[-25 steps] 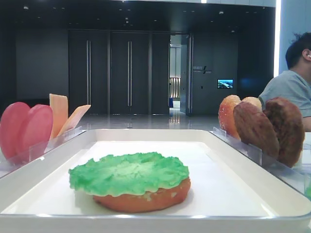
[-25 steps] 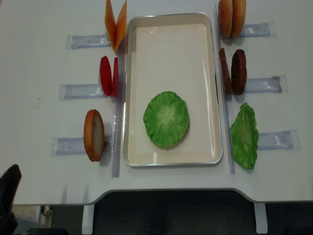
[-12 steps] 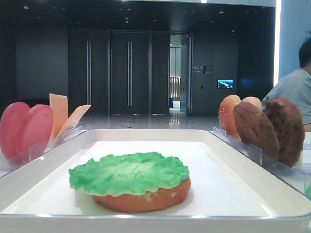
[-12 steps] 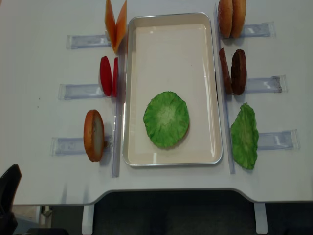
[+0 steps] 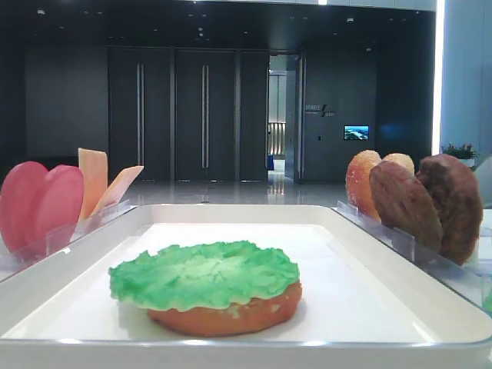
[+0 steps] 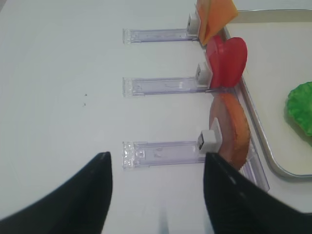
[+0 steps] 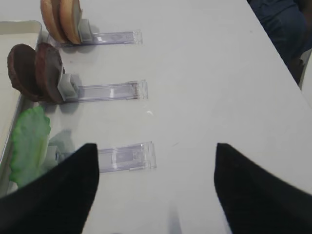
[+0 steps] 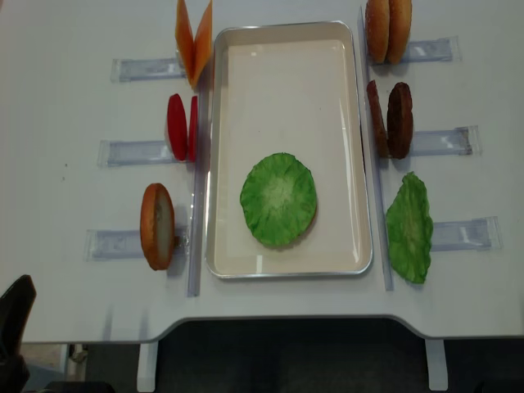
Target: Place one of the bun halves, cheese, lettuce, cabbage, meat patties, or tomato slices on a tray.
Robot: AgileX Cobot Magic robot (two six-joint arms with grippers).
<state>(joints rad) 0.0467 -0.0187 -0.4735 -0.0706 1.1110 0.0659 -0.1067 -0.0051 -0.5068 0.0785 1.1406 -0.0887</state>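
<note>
White tray [image 8: 286,49] at table centre, long axis running away from the robot; near its front end, a lettuce leaf [image 8: 278,199] lying flat on a bun half [image 5: 231,315], the bun's orange rim showing beneath the green in the low exterior view. Left of the tray, clear plastic holders [image 8: 135,152] carrying, from far to near, two cheese slices [image 8: 194,39] leaning apart, two tomato slices [image 8: 182,127] on edge, and one bun half [image 8: 156,226] standing upright, pale face toward the tray. Right of the tray, from far to near: two bun halves [image 8: 388,30] on edge, two meat patties [image 8: 390,119] on edge, and a second lettuce leaf [image 8: 409,228] tilted against its holder. Right gripper [image 7: 156,190] high up toward the table's front edge, short of the right-hand holders, fingers [image 7: 63,195] spread wide, nothing between them. Left gripper [image 6: 158,195] above the table near the upright bun half, fingers [image 6: 83,195] likewise apart and empty
</note>
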